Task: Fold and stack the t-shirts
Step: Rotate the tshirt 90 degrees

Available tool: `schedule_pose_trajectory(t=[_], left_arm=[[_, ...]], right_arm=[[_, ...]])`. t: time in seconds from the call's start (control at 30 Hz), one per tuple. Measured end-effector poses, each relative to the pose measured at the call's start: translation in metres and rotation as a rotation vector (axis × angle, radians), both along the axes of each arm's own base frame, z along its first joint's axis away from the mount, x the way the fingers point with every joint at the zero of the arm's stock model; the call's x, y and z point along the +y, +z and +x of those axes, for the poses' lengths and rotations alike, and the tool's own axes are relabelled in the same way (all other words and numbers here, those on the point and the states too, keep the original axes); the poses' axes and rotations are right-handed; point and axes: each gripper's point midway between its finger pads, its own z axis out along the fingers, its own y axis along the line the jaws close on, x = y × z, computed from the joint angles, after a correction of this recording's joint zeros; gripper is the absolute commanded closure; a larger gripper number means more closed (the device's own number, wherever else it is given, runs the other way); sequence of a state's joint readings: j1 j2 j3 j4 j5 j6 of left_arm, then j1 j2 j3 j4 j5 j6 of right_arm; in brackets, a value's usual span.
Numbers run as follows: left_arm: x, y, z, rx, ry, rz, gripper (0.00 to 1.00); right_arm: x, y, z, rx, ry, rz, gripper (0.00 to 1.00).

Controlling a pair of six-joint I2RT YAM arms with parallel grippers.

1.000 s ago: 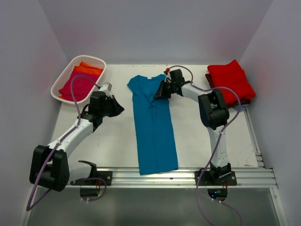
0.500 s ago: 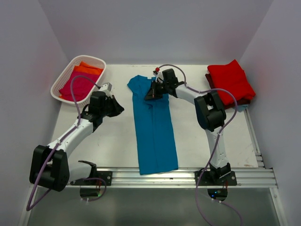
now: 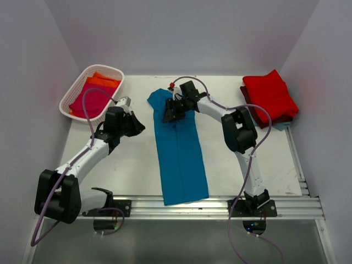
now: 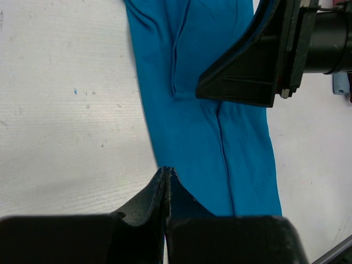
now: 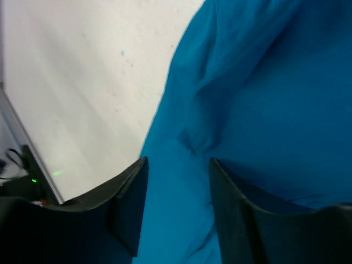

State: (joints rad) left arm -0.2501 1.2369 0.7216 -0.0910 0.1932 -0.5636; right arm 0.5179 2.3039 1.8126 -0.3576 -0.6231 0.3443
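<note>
Teal t-shirt (image 3: 180,154) lies flat and lengthwise down the middle of the white tabletop (image 3: 132,165), its hem close to the metal rail (image 3: 209,204) at the near edge and its collar end toward the back wall. It is narrowed into a long strip, with a folded edge running down its length. The right hand (image 3: 168,113) sits low over the upper part of the shirt, and its arm reaches in from the right and hides some of the collar area. From the wrist its fingers (image 5: 129,209) stand partway apart with blue cloth showing flat in the gap, and nothing is seen clamped between them. The left hand (image 3: 136,126) hangs just left of the shirt over bare tabletop, its fingers pressed tip to tip and holding nothing. At the back left a white lattice basket (image 3: 74,96) holds a magenta t-shirt (image 3: 93,102) with an orange t-shirt (image 3: 102,81) behind it, well apart from the teal one. At the back right a folded red t-shirt (image 3: 269,91) tops a small stack, with a maroon edge (image 3: 246,97) showing beneath. Purple cables (image 3: 258,113) loop along both arms. The tabletop is scuffed and speckled. Plain pale grey walls (image 3: 181,33) close in the back and both sides.
</note>
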Motion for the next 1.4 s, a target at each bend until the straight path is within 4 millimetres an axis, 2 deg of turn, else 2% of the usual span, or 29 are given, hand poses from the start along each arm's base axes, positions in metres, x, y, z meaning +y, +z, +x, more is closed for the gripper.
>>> schedule_pose_trajectory(t=[0.07,0.2,0.43,0.63,0.73,0.8,0.93,1.03,1.1,1.2,1.27,1.33,1.37,1.4], left_arm=[[0.000,0.000,0.000,0.000,0.000,0.000,1.00],[0.000,0.000,0.000,-0.001,0.000,-0.001,1.00],[-0.001,0.002,0.002,-0.009,0.000,-0.003,1.00],[-0.005,0.010,0.011,-0.059,-0.010,-0.024,1.00],[-0.009,0.009,0.023,-0.086,-0.016,-0.035,1.00],[-0.012,0.002,0.032,-0.077,-0.014,-0.035,1.00],[-0.020,-0.012,0.065,-0.045,-0.004,-0.038,0.96],[-0.026,-0.020,0.091,-0.041,0.005,-0.041,0.93],[-0.029,-0.027,0.106,-0.034,0.007,-0.043,0.93],[-0.033,-0.042,0.115,-0.003,-0.001,-0.070,0.91],[-0.036,-0.050,0.106,0.034,-0.021,-0.108,0.89],[-0.041,-0.055,0.090,0.065,-0.051,-0.144,0.84],[-0.045,-0.058,0.076,0.084,-0.076,-0.166,0.81],[-0.048,-0.061,0.056,0.115,-0.103,-0.184,0.73]], right_arm=[[-0.003,-0.010,-0.004,0.006,0.013,-0.042,0.37],[-0.007,-0.020,-0.013,0.017,0.030,-0.094,0.35],[-0.007,-0.021,-0.013,0.002,0.043,-0.100,0.36],[-0.007,-0.016,-0.017,-0.010,0.037,-0.041,0.36],[-0.014,0.002,-0.016,-0.022,-0.009,0.020,0.33],[-0.023,0.022,-0.002,-0.054,-0.058,0.053,0.32],[-0.052,0.060,0.050,-0.154,-0.197,0.048,0.31],[-0.082,0.085,0.089,-0.217,-0.314,0.021,0.31],[-0.104,0.092,0.105,-0.231,-0.376,0.009,0.32],[-0.132,0.080,0.113,-0.203,-0.446,-0.024,0.32],[-0.150,0.057,0.104,-0.155,-0.484,-0.068,0.32],[-0.164,0.030,0.076,-0.073,-0.502,-0.128,0.32],[-0.168,0.018,0.058,-0.042,-0.505,-0.147,0.32],[-0.173,0.009,0.037,-0.006,-0.502,-0.164,0.32]])
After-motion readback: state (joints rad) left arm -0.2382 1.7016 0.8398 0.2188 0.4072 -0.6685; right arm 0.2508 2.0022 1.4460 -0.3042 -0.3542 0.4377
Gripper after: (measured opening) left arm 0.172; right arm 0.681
